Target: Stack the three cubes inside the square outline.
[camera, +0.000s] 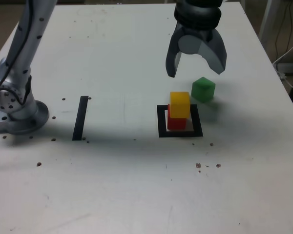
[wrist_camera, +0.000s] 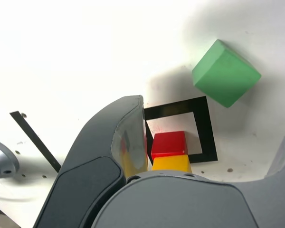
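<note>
Exterior view shows the gripper (camera: 196,68) hanging above the table (camera: 136,185) with its jaws spread wide and nothing between them. It hovers behind the stack and just beside the green cube (camera: 203,89), which sits alone on the table outside the square outline (camera: 161,122), near its far corner on the exterior view's right and apart from it. Inside the outline the red cube (camera: 176,122) rests on the white centre and the yellow cube (camera: 179,105) sits on top of it, slightly offset. Wrist view has the red and yellow pair close under the gripper body, one dark jaw curving beside them, and the green one clear of both jaws.

A straight black stripe (camera: 80,117) lies well apart toward the exterior view's left, and beyond it stands the arm's base (camera: 14,109). Small dark specks (camera: 198,165) dot the tabletop. The arm rises from the base and reaches across the top of the frame, its wrist pointing down.

Only the green cube sits close to the stack; bare table surrounds the outline on the other sides, and the table's edge on the exterior view's right lies well beyond the green cube
</note>
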Motion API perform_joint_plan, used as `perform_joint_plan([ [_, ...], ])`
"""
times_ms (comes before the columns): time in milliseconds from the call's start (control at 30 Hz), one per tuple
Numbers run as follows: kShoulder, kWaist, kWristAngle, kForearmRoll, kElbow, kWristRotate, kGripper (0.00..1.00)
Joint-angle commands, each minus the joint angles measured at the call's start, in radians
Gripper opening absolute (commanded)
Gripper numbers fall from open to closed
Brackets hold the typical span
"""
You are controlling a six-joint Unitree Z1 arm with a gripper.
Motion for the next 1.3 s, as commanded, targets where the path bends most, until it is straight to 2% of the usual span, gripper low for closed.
perform_joint_plan([
  [0, 0.016, 0.002, 0.011, -0.006, -0.004, 0.04, 0.99],
  [400, 0.075, 0.002, 0.03, -0.079, -0.01, 0.247, 0.99],
  [800, 0.125, 0.008, 0.028, -0.099, -0.035, 0.316, 0.95],
  [1067, 0.162, 0.009, 0.019, -0.1, -0.062, 0.324, 0.8],
  [1267, 0.176, 0.009, 0.015, -0.099, -0.067, 0.313, 0.57],
])
